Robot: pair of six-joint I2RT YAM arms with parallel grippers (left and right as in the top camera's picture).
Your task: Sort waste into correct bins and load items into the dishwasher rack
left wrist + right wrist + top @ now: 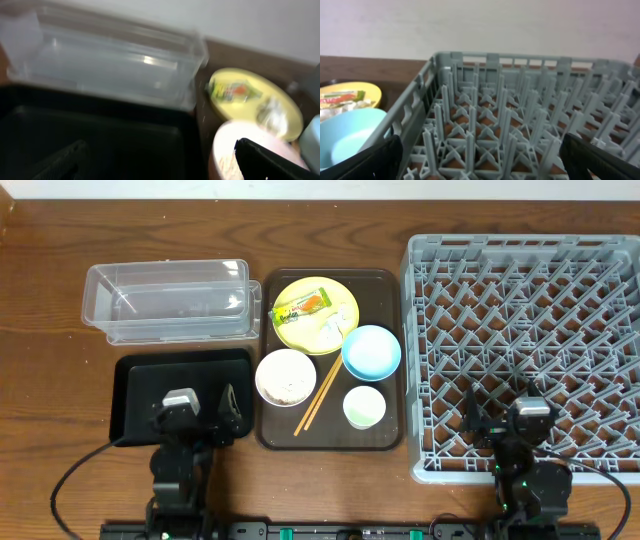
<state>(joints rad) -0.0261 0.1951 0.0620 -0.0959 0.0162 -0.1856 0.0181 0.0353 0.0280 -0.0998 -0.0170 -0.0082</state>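
The yellow plate holds the snack wrapper and white tissue. Beside it are the light blue bowl, the white bowl with rice, the cup and the chopsticks. The clear tub and black tray lie at the left, the grey rack at the right. My left gripper hangs open and empty over the black tray. My right gripper hangs open and empty over the rack's front.
The dishes sit on a dark brown serving tray between the bins and the rack. Bare wooden table lies left of the bins and behind them. The rack's right side runs to the edge of the overhead view.
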